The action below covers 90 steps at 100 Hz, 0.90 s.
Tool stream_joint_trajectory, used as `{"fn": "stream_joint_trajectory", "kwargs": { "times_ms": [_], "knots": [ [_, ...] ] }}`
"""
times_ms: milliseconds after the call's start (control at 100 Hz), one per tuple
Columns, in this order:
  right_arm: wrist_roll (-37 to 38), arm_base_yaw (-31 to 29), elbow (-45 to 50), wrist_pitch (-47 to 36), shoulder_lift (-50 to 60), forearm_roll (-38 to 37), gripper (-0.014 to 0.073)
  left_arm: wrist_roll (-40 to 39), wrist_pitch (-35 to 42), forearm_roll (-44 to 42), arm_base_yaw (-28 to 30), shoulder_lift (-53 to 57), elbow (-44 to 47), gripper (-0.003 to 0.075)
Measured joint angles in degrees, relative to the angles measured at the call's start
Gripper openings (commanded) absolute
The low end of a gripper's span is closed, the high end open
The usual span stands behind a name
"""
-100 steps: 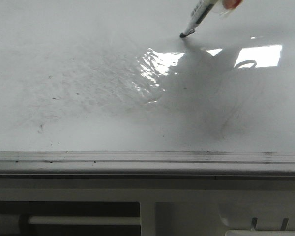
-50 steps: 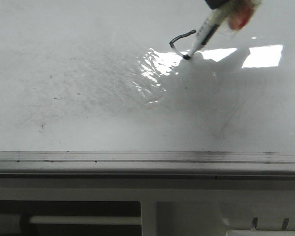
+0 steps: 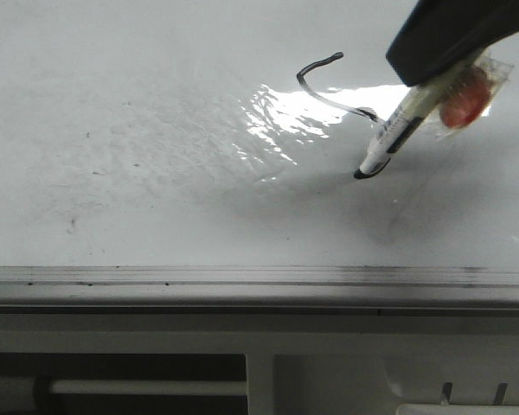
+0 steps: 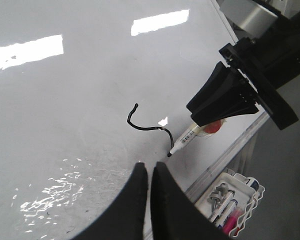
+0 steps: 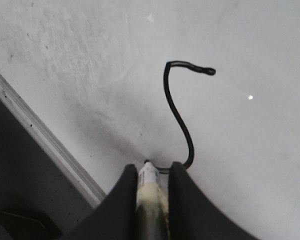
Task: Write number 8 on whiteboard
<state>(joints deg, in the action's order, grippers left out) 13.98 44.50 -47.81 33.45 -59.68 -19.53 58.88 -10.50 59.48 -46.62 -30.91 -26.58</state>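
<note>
Right black gripper, jaws clamped on white marker, tip touching glossy whiteboard; unfinished black S-shaped number 8. Left black gripper, jaws together, partly cropped.

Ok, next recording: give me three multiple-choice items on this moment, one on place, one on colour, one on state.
1. Where is the marker tip?
A. on the whiteboard
B. in the tray
C. on the metal rail

2. What colour is the drawn line?
A. red
B. black
C. blue

3. How is the left gripper?
A. shut, holding nothing
B. wide open
C. holding an eraser

Answers: 1 A, the tip meets the board at the stroke's end. 2 B, the curve is black in every view. 3 A, its fingers nearly touch with nothing between, while the right gripper clamps the marker.
</note>
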Motion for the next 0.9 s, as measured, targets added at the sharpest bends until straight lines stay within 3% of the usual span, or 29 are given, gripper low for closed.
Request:
{"fn": "stream_joint_trajectory", "kwargs": {
  "times_ms": [380,900],
  "knots": [
    [0.14,0.0,-6.05,0.62,-1.14,-8.15,-0.0042,0.0,0.0,0.0,0.0,0.0,0.0,-0.002],
    [0.14,-0.1,-7.23,-3.28,-3.18,-10.08,-0.0042,0.0,-1.32,0.0,0.0,0.0,0.0,-0.002]
  ]
}}
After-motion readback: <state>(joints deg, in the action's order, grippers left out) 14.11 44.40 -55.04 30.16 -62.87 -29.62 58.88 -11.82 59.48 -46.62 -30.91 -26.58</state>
